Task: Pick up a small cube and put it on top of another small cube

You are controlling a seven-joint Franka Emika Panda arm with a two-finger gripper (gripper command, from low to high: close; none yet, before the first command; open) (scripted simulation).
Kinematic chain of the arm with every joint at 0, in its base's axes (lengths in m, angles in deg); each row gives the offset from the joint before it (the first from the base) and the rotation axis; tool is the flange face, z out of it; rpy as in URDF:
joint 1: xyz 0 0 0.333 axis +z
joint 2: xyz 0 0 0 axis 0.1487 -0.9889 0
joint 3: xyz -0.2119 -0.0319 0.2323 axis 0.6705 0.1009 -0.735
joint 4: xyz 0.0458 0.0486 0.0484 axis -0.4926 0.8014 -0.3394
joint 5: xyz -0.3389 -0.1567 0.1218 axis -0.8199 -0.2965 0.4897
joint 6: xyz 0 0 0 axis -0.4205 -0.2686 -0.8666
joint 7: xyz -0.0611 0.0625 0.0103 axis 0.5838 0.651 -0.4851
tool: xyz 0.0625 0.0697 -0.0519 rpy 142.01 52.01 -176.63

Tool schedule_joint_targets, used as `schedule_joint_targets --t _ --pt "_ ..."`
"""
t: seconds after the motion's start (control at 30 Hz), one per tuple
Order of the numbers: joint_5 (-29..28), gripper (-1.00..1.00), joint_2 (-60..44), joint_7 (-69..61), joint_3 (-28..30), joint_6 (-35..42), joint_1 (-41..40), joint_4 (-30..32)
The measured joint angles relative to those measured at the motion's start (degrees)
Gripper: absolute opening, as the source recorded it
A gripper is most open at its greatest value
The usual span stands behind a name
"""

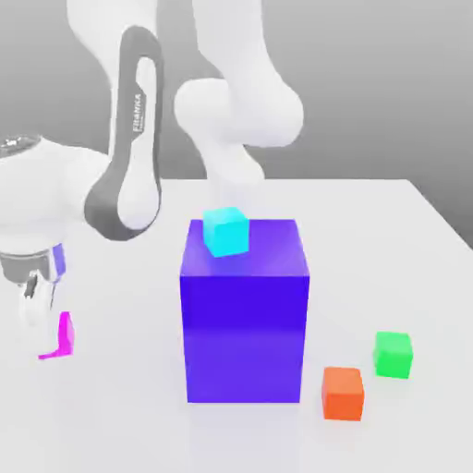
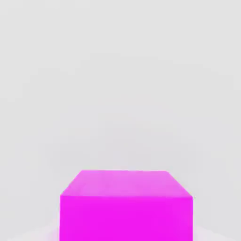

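White tabletop [image 1: 111, 406] under a grey backdrop carries all items. A large blue-violet block [image 1: 245, 337] stands at centre, with a cyan cube [image 1: 226, 231] resting on its top face near the rear edge. An orange cube [image 1: 343, 394] and the green cube [image 1: 393, 355] sit close together, not touching, on the exterior view's right.

Progress: the task is judged to be at the grasp stage. The magenta cube [image 1: 59, 336] sits at table level at the exterior view's far left, well apart from the green cube, whose top face is bare. Lifting, carrying across past the large block, and placing remain outstanding.

Gripper [image 1: 42, 319]: lowered at the exterior view's left edge, directly at the magenta cube, with one white finger [image 1: 33, 309] visible against the cube's side. The jaws have drawn together as far as the cube allows, evidently clamped on the magenta cube. The hand view shows the magenta cube [image 2: 126, 209] close beneath the camera, consistent with a centred grip.
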Motion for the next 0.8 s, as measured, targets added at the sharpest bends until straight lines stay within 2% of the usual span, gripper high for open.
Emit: schedule_joint_targets --t 0.27,0.53,0.63,0.8 --pt "-0.07 -1.0 4.99 -13.2 -15.27 2.54 11.76 1.58" --pt "2.28 -1.0 11.86 -30.72 -28.19 6.17 36.42 5.3" --pt "2.26 -1.0 14.41 -34.76 -30.05 6.93 41.16 8.27" --pt "-4.91 -1.0 8.79 -30.2 -28.94 1.7 40.84 8.59"
